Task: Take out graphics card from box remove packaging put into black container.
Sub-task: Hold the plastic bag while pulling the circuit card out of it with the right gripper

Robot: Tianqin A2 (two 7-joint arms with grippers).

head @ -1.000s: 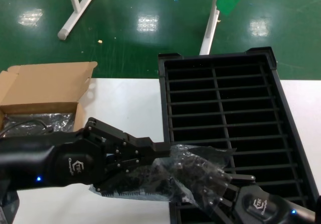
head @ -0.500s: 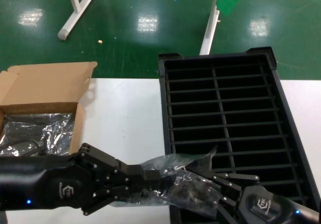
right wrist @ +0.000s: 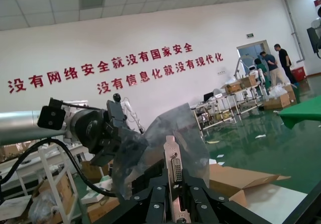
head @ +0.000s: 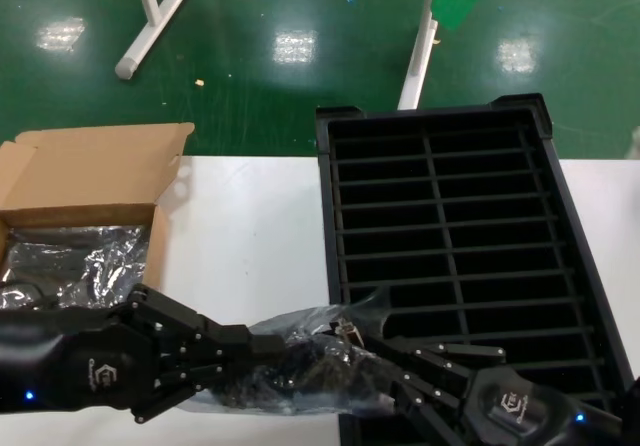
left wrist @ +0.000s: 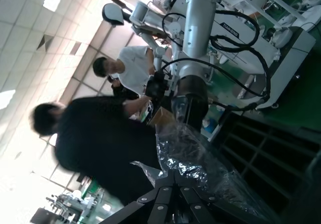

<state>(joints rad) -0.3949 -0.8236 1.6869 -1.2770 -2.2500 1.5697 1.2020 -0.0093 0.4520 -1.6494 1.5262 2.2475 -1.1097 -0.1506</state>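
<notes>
Between the two grippers, low over the table edge beside the crate [head: 600,296], hangs the bagged card [right wrist: 176,171]. The right gripper [head: 400,371] is clamped on the card's bracket end, as the right wrist view shows, with the bag [head: 300,351] draped back over it. The left gripper [head: 255,349] is pinched on the bag's other end. The step in hand looks like stripping the packaging. Next, the arms probably need to draw apart so the card slides free, then the right carries it to a slot. More bags lie in the box [head: 100,171] at the left.
</notes>
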